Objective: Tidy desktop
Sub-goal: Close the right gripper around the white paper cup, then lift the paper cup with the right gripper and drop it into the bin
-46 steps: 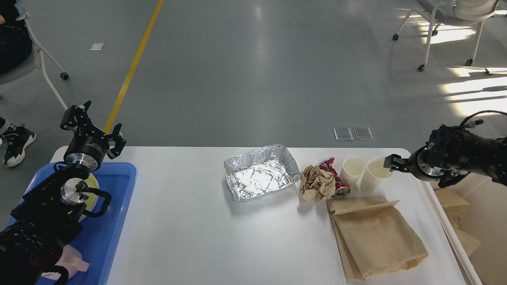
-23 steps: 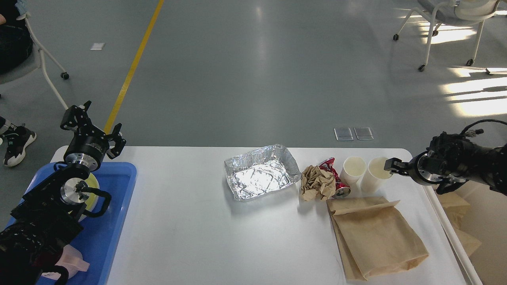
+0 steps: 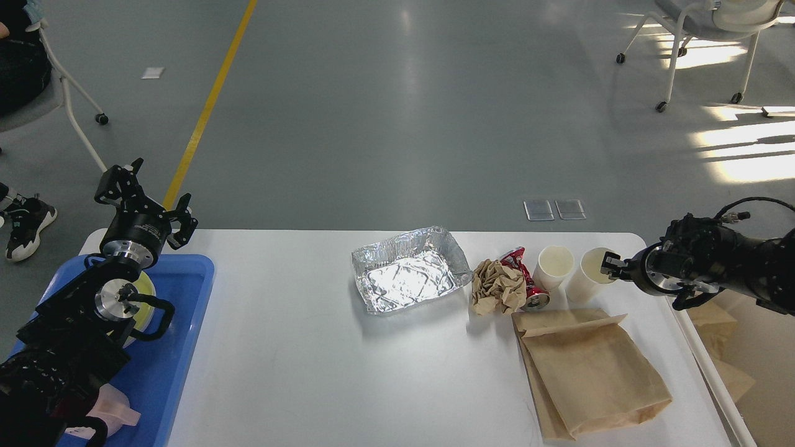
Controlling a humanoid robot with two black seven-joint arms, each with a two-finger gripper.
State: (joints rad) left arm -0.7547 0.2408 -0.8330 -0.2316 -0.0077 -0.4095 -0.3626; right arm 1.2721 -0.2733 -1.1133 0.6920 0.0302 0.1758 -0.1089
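Observation:
The white desktop [image 3: 298,347] holds a crumpled foil tray [image 3: 407,270], a crumpled brown paper ball [image 3: 497,287], a crushed red can [image 3: 528,282], two white paper cups and a flat brown paper bag [image 3: 587,369]. My right gripper [image 3: 607,266] comes in from the right and grips the rim of the right cup [image 3: 587,279], which leans towards it. The left cup [image 3: 553,266] stands upright beside it. My left gripper [image 3: 148,197] is open and empty, raised above the back left corner.
A blue tray [image 3: 180,347] lies on the table's left end under my left arm, with a yellow-white round item [image 3: 144,292] and a pinkish item [image 3: 115,410] in it. Brown paper bags [image 3: 714,323] stand off the right edge. Chairs stand on the floor behind.
My right gripper has dropped onto the right cup's rim. The cup has hardly moved. The left arm has not moved.

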